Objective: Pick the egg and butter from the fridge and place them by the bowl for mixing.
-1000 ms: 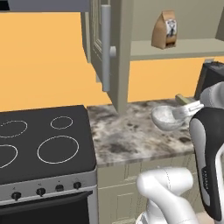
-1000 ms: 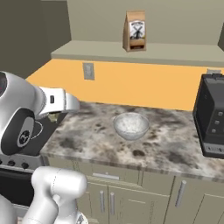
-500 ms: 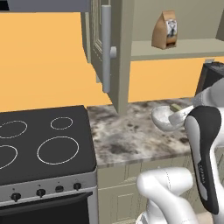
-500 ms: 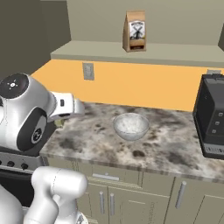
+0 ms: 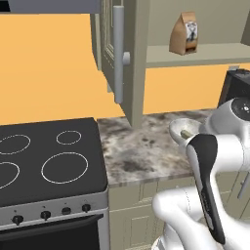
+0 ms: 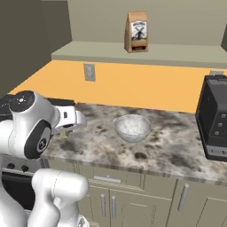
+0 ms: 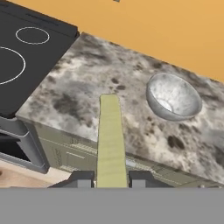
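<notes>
Your claw (image 7: pixel 111 178) is clamped on the butter (image 7: pixel 110 140), which sticks out ahead of it above the counter (image 7: pixel 87 87) edge. The bowl (image 7: pixel 173 96) sits ahead and right. Release here and the stick may tip off the edge, or land well apart from the bowl.

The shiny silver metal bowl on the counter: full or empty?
Empty. The shiny silver metal bowl shows only its bare inside in the hand view; the pale yellow butter stick is clamped between the jaws, outside it.

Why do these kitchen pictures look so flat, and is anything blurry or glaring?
Hand view: even rendered light, no glare; the butter between the gripper fingertips looks stretched by nearness. Right base view: the bowl shows soft sheen and a faint shadow on the counter. Left base view: sharp throughout, nothing out of focus.
</notes>
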